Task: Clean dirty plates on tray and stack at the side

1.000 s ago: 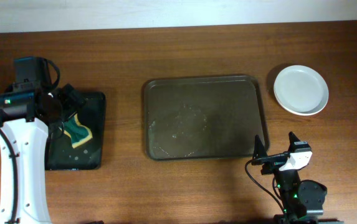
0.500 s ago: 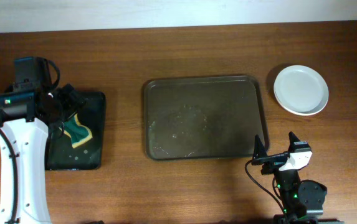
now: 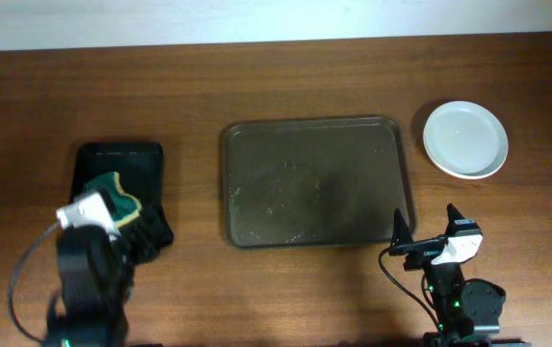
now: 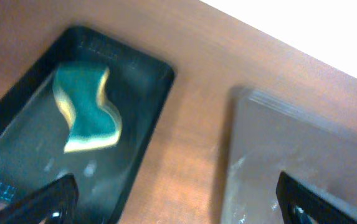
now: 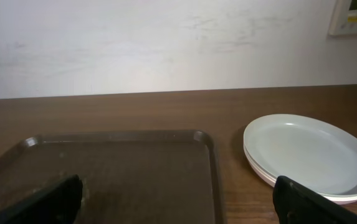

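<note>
The stacked white plates [image 3: 464,139] sit on the table to the right of the dark brown tray [image 3: 314,183], which holds no plates and shows pale smears in its middle. The plates also show in the right wrist view [image 5: 309,152], with the tray [image 5: 116,168] to their left. My right gripper [image 3: 425,222] is open and empty at the tray's front right corner, and its jaws show in its own wrist view [image 5: 178,202]. My left gripper [image 3: 150,231] is open and empty at the front left, by the black tray's front right corner; its jaws also show in the left wrist view [image 4: 175,205].
A green and yellow sponge [image 3: 117,198] lies in the smaller black tray [image 3: 136,159] at the left. It also shows in the left wrist view [image 4: 88,109], inside the black tray [image 4: 147,124]. The brown tray's left edge [image 4: 278,143] is beside it.
My left arm has pulled back a little toward the table's front, still over the black tray. The sponge lies in the black tray. The right arm has not moved.
</note>
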